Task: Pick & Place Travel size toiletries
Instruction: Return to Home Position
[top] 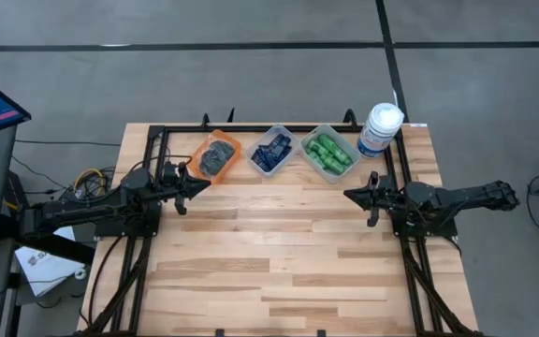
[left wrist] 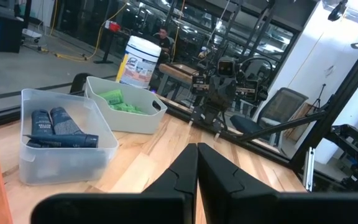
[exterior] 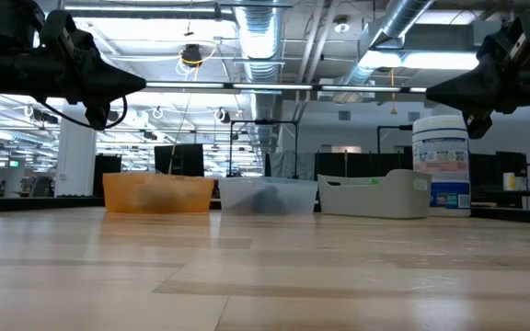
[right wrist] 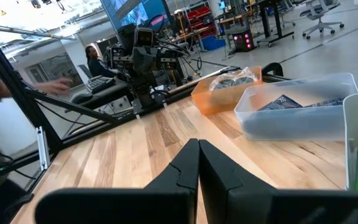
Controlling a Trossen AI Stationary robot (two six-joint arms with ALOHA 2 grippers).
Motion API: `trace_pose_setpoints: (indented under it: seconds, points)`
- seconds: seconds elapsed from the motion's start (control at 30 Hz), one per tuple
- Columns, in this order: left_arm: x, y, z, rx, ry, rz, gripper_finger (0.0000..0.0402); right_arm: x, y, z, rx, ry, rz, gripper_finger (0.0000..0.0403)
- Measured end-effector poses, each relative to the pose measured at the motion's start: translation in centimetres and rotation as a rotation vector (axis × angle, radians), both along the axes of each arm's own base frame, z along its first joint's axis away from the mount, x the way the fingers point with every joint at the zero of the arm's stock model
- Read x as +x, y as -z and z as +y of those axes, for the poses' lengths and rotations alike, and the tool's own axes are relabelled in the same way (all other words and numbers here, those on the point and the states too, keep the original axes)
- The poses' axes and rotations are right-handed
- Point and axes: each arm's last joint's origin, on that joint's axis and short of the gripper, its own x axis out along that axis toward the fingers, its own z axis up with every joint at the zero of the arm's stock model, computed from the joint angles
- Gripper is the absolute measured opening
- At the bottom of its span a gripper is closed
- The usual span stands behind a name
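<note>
Three bins stand in a row at the table's far edge. The orange bin [top: 217, 154] holds dark grey tins, the clear bin [top: 272, 150] dark navy tubes [left wrist: 53, 126], the pale bin [top: 329, 152] bright green bottles [left wrist: 120, 101]. My left gripper [top: 204, 182] hovers shut above the table just near of the orange bin, touching nothing. My right gripper [top: 349, 194] hovers shut at the table's right side, near of the pale bin. In the low view both grippers [exterior: 136, 83] [exterior: 435, 92] hang well above the wood.
A large white jar with a blue label [top: 380, 129] stands at the far right corner beside the pale bin. A black frame [top: 160, 131] runs along the far edge and both sides. Bare wood [top: 279, 243] spreads between and near of the arms. A person sits beyond the table [right wrist: 95, 61].
</note>
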Motion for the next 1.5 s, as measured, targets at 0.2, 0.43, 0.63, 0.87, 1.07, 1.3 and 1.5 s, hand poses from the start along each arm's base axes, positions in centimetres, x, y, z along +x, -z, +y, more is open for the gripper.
trace_pose_setpoints:
  seconds: [0.2, 0.43, 0.63, 0.87, 1.07, 1.3, 1.5]
  points:
    - [0.0, -0.07, 0.0, 0.002, 0.0, -0.007, 0.0004, 0.0, 0.02, 0.0, 0.0, 0.0, 0.001, 0.0]
    - [0.0, -0.11, 0.0, 0.004, 0.0, -0.011, 0.0004, 0.0, 0.02, 0.0, 0.0, 0.0, 0.001, 0.0]
    - [-0.01, -0.14, 0.0, 0.005, 0.0, -0.013, 0.0004, 0.0, 0.02, 0.0, 0.0, 0.0, 0.001, 0.0]
    - [-0.01, -0.14, 0.0, 0.005, 0.0, -0.014, 0.0004, 0.0, 0.02, 0.0, -0.001, 0.0, 0.001, 0.0]
    - [-0.01, -0.17, 0.0, 0.006, 0.0, -0.016, 0.0004, 0.0, 0.02, 0.0, -0.001, 0.0, 0.001, 0.0]
    - [-0.01, -0.2, 0.0, 0.007, 0.0, -0.02, 0.0004, 0.0, 0.02, 0.0, -0.001, 0.0, 0.001, 0.0]
    - [-0.01, -0.2, 0.0, 0.007, 0.0, -0.02, 0.0004, 0.0, 0.02, 0.0, -0.001, 0.0, 0.001, 0.0]
